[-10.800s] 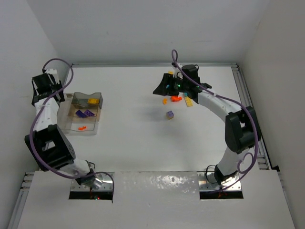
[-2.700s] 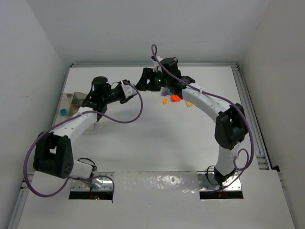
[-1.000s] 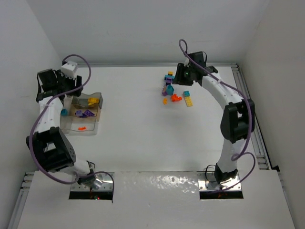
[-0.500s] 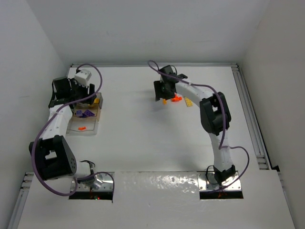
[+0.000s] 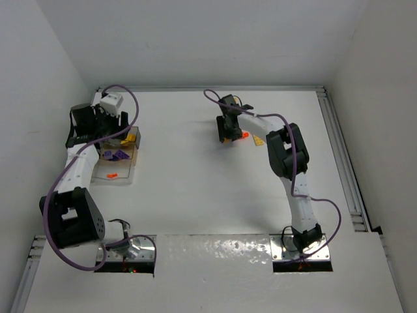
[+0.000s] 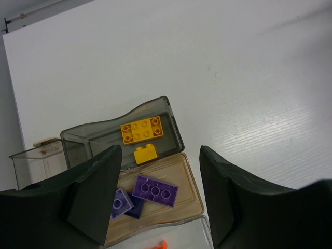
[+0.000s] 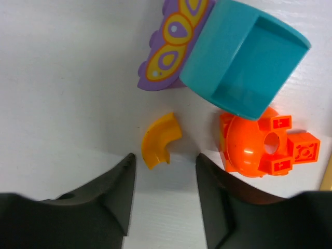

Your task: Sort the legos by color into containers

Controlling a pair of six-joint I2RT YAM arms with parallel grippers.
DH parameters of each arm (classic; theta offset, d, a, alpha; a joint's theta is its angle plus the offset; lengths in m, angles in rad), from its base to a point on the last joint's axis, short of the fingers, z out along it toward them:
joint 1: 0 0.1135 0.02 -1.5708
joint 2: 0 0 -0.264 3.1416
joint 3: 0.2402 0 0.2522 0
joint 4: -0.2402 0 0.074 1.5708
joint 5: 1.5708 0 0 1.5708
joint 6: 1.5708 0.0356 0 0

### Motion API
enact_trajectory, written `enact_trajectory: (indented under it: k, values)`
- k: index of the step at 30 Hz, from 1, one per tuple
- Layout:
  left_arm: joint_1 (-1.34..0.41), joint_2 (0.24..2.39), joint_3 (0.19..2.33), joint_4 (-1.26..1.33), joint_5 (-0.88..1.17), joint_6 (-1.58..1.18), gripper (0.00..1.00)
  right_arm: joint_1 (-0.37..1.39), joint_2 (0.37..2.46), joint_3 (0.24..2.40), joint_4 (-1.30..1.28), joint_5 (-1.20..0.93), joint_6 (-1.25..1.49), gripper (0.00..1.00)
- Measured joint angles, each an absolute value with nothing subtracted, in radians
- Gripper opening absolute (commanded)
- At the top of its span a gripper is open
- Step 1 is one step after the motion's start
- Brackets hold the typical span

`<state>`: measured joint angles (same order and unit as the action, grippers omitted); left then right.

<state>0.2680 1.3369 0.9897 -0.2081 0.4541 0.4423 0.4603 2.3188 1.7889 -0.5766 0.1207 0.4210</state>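
Facing a curved yellow-orange lego (image 7: 161, 139) on the table (image 7: 62, 78), our right gripper (image 7: 165, 160) stands parted, empty; our left gripper (image 6: 161, 150) gapes above containers (image 6: 175, 127) holding yellow bricks (image 6: 141, 129), purple bricks (image 6: 154, 190).

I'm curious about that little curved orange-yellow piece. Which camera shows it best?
The right wrist view: the curved piece lies close up, just ahead of the open right hand. From the top camera it is only a speck beside that hand; the left wrist view does not show it.
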Motion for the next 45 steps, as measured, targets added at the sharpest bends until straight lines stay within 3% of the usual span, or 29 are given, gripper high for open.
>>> enact_trajectory:
  k: [5, 12, 19, 26, 35, 45]
  values:
    - [0.268, 1.337, 0.990, -0.205, 0.449, 0.440, 0.59, 0.461, 2.337, 1.814, -0.577, 0.147, 0.413, 0.22]
    - [0.268, 1.337, 0.990, -0.204, 0.456, 0.450, 0.59, 0.461, 2.304, 1.744, -0.495, 0.145, 0.393, 0.01]
    - [0.262, 1.331, 0.990, -0.249, 0.577, 0.603, 0.59, 0.461, 2.260, 1.682, -0.481, 0.076, 0.308, 0.00]
    - [0.247, 1.193, 0.886, -0.259, 0.817, 0.970, 0.60, 0.471, 2.068, 1.589, -0.501, -0.272, 0.212, 0.00]
    - [-0.060, 1.190, 0.799, -0.095, 0.949, 1.236, 0.59, 0.571, 1.970, 1.671, -0.476, -0.668, 0.154, 0.00]
    - [-0.160, 1.225, 0.798, -0.063, 0.981, 1.495, 0.47, 0.583, 1.970, 1.671, -0.453, -0.768, 0.173, 0.00]
